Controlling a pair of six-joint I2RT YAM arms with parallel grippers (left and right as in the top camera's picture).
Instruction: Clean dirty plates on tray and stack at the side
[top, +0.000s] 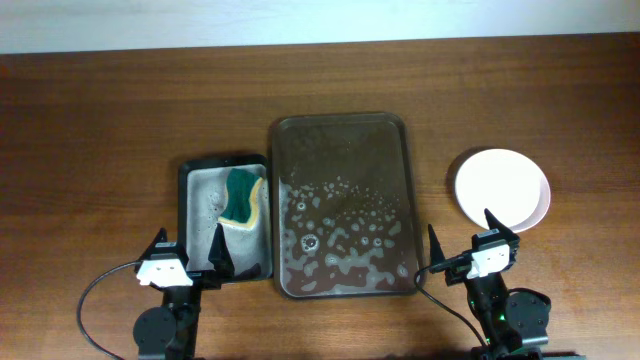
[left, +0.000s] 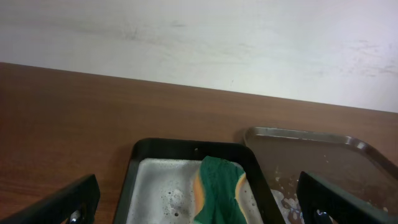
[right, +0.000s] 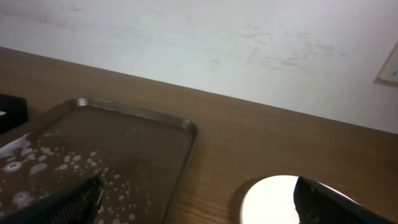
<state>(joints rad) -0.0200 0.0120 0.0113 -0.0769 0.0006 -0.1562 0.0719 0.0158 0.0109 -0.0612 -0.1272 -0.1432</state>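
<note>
**Both grippers hanging open at the near edge, plate lying right of the tray**

The large brown tray (top: 340, 140) is sitting in the middle of the frame on the wooden counter (top: 100, 120). White suds (top: 340, 225) are spreading across its lower half, while its upper half is showing bare and dark.

The pinkish-white plate (top: 502, 187) is lying on the counter to the right of the tray, apart from its rim, at the middle right of the frame. Only its top face is showing, so it cannot be told whether other plates are lying under it.

Just beside the tray's left edge, a smaller black tray (top: 184, 200) is holding foamy water. A green and yellow sponge (top: 243, 197) is leaning against its right wall.

The left gripper (top: 188, 240) is hanging at the lower left of the frame, over the near end of the black tray. Its fingers are spreading wide and grasping nothing. In the left wrist view the two dark fingers (left: 62, 202) are framing the sponge (left: 217, 190) from either side, well apart from it.

The right gripper (top: 458, 222) is hanging at the lower right, between the tray's near right corner and the plate. It is likewise spreading open and empty. In the right wrist view its fingers (right: 342, 202) are flanking the tray's corner (right: 186, 127) and the plate's pale edge (right: 273, 199).
</note>
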